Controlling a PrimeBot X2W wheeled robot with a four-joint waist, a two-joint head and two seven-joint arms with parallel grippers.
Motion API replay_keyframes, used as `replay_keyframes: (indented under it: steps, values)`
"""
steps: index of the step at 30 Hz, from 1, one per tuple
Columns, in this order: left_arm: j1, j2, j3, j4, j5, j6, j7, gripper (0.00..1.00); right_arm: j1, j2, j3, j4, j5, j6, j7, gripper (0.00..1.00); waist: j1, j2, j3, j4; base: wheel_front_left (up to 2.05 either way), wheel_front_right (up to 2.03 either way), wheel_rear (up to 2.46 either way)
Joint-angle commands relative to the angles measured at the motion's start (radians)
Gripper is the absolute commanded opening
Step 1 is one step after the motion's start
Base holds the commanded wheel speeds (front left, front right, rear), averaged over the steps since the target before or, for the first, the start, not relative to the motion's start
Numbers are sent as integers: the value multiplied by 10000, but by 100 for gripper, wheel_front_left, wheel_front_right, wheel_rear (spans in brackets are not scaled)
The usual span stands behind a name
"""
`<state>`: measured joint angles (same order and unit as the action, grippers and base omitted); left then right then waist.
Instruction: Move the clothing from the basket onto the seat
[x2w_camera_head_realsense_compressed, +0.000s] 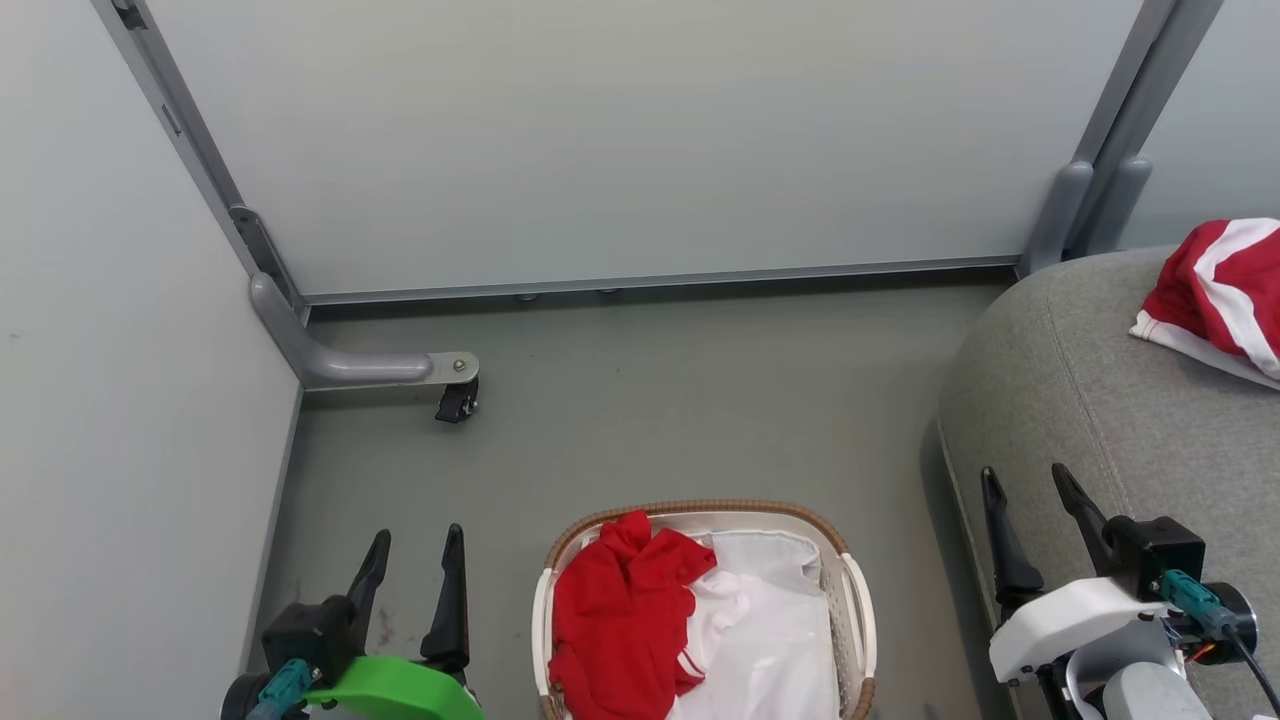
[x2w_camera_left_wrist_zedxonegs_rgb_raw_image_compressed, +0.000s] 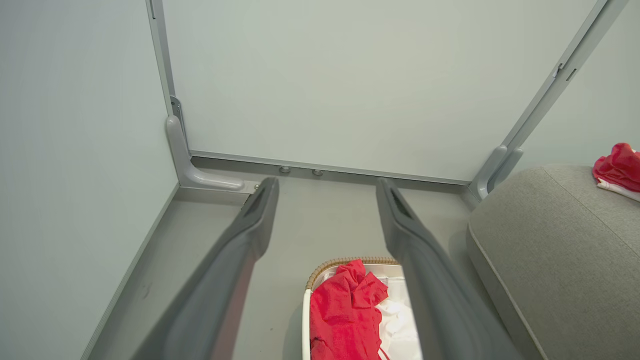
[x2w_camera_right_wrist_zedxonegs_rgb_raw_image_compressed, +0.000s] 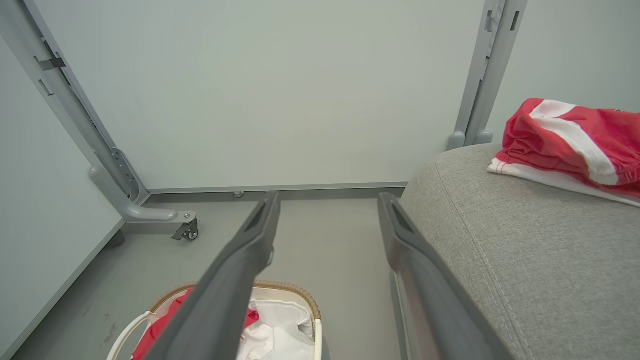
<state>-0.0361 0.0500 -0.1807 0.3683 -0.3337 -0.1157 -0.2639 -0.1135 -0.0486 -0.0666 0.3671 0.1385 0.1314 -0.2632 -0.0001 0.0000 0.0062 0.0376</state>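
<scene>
Head view first: we're looking down on the basket on the floor. A red garment lies crumpled in its left half, heaped over a white liner, and a white-trimmed hem peeks out low on its right side. Off to the right, a striped garment, red with broad white bands, already rests on the sofa. Our left gripper hangs left of the basket, jaws parted, holding nothing. Our right gripper sits by the sofa's edge, spread and empty too.

Left wrist view now: the two fingers stand wide apart over bare floor. The red garment shows between them, piled up by the basket's far rim.

Right wrist view: fingers gaping here as well, basket low on the left, sofa on the right. The striped garment lies bunched further back on the cushion.

Our read: this cloth is light, soft and limp, so it should sag and trail when lifted, with nothing to break. We'd pinch the raised fold atop the heap, deep enough that thin fabric doesn't slip out. We'd also keep clear of the liner beneath, which could come up with it.
</scene>
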Motion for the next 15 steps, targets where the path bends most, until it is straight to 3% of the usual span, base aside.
replay_keyframes:
  steps: [1,15]
  values:
    - [-39,10,-8,32,-75,-3,-9,100,-14,-35,-8,6,15,-14,-24,100,1,0,7,-6,0,0,0]
    - [-566,10,-429,296,151,-35,-9,100,-218,-35,-56,-247,-56,-14,-24,100,1,0,490,-71,0,0,0]
